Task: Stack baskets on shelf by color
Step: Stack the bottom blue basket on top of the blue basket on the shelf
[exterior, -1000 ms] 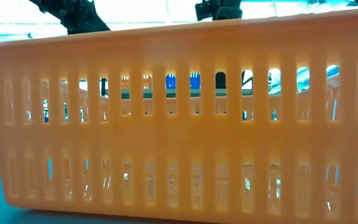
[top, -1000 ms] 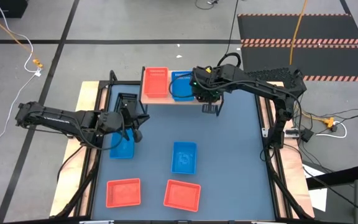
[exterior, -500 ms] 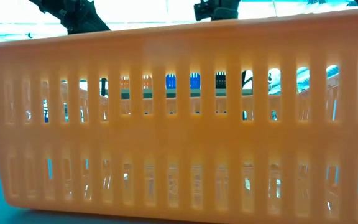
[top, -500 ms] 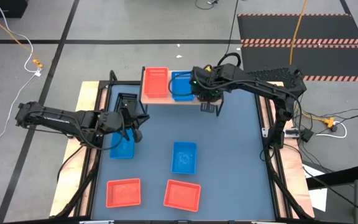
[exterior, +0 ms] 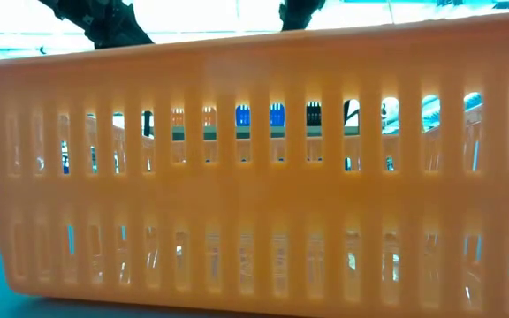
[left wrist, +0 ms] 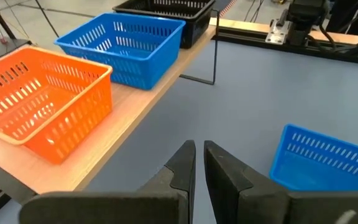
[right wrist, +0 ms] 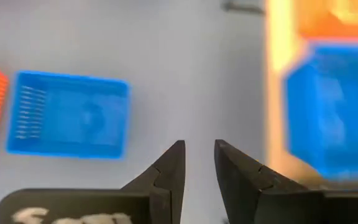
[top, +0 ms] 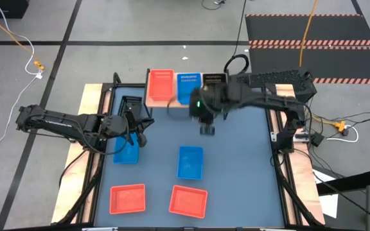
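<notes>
On the shelf (top: pixel 172 102) at the table's far edge stand, side by side, a red basket (top: pixel 160 85), a blue basket (top: pixel 188 87) and a black basket (top: pixel 214 79); the left wrist view shows them as red basket (left wrist: pixel 39 102), blue basket (left wrist: pixel 126 46) and black basket (left wrist: pixel 166 6). My right gripper (top: pixel 207 128) (right wrist: pixel 199 165) hangs open over bare table, just near of the shelf. A second blue basket (top: pixel 190 162) (right wrist: pixel 70 115) lies near of it. My left gripper (top: pixel 139 136) (left wrist: pixel 199 163) is shut above a third blue basket (top: pixel 126 154) at the table's left.
Two red baskets (top: pixel 128 197) (top: pixel 188 201) lie along the table's near edge; the wall of one, the red basket (exterior: pixel 254 168), fills the low view. A black basket sits at the table's far left. Bare table top (top: pixel 243 160) spreads on the right.
My right gripper has drawn back from the shelf's right end toward the table's near edge and a little left. The black basket it covered before now shows standing on the shelf beside the blue one. The left arm has kept still.
</notes>
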